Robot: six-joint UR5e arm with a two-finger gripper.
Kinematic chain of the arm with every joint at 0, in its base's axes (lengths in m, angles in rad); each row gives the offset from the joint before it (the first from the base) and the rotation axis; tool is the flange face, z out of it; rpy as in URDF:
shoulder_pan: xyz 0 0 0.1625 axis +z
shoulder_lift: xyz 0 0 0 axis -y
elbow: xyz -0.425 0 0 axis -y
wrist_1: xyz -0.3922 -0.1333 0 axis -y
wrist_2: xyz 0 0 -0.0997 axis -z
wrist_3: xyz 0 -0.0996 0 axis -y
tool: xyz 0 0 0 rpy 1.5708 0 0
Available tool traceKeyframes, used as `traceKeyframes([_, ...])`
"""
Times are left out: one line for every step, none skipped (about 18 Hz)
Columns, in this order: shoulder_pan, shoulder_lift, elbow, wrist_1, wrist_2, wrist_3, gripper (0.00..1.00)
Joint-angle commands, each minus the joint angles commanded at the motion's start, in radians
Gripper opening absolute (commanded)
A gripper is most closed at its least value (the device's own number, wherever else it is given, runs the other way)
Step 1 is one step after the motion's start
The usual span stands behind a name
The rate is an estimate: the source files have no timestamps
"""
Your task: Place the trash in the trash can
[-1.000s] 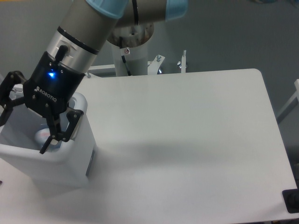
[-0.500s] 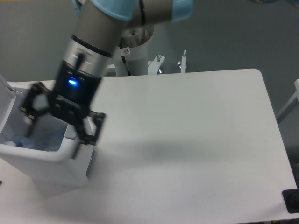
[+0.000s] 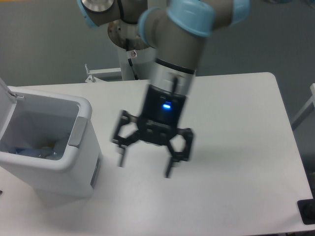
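The white trash can [image 3: 74, 169] stands at the table's left edge with its lid [image 3: 6, 101] swung open. Inside it I see the crushed clear bottle with a pale blue part [image 3: 22, 150] lying at the bottom; the wrapper cannot be told apart in there. My gripper [image 3: 144, 166] is open and empty, blurred by motion, hanging over the middle of the white table well to the right of the can.
The white table [image 3: 236, 147] ends at a rounded far right corner and a right edge. The arm's white pedestal [image 3: 135, 64] stands behind the table. A black object [image 3: 307, 211] sits at the bottom right corner.
My gripper has swung from above the trash can's opening rightward to the table's middle, staying open. The can's inside now shows unobstructed.
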Motion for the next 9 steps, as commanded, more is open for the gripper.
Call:
traceKeyframes([0.015, 0.000, -0.014, -0.002, 0.002, 0.026, 1.00])
traceKeyframes([0.031, 0.000, -0.032, -0.003, 0.003, 0.055, 1.00])
traceKeyframes([0.048, 0.003, -0.052, -0.003, 0.008, 0.093, 1.00])
traceKeyframes([0.058, 0.005, -0.072, -0.005, 0.014, 0.129, 1.00])
traceKeyframes([0.069, 0.008, -0.090, -0.005, 0.023, 0.164, 1.00])
traceKeyframes([0.080, 0.009, -0.107, -0.006, 0.037, 0.196, 1.00])
traceKeyframes([0.085, 0.011, -0.120, -0.006, 0.055, 0.228, 1.00])
traceKeyframes([0.085, 0.012, -0.127, -0.006, 0.080, 0.249, 1.00])
traceKeyframes([0.085, 0.014, -0.130, -0.008, 0.115, 0.262, 1.00])
